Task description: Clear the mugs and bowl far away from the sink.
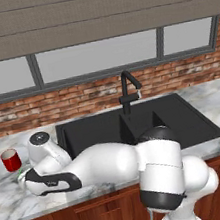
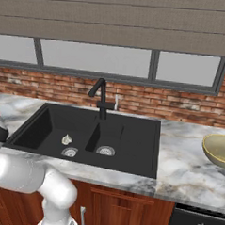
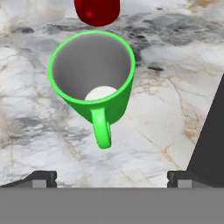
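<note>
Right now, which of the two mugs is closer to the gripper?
The green mug, handle toward the open gripper. The red mug stands beyond it, farther off on the marble counter.

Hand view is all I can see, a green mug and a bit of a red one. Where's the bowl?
Observer: The bowl sits on the marble counter to the right of the sink, on the other side from your mugs.
Operator: Is the sink near my mugs?
Observer: Yes. In the left base view the red mug stands on the counter just left of the sink.
Operator: Is there stuff in the sink?
Observer: A small pale thing lies in the left basin; I can't tell what it is.
Operator: Am I holding the green mug?
Observer: No. The green mug stands free on the counter, ahead of your open fingers.
</note>
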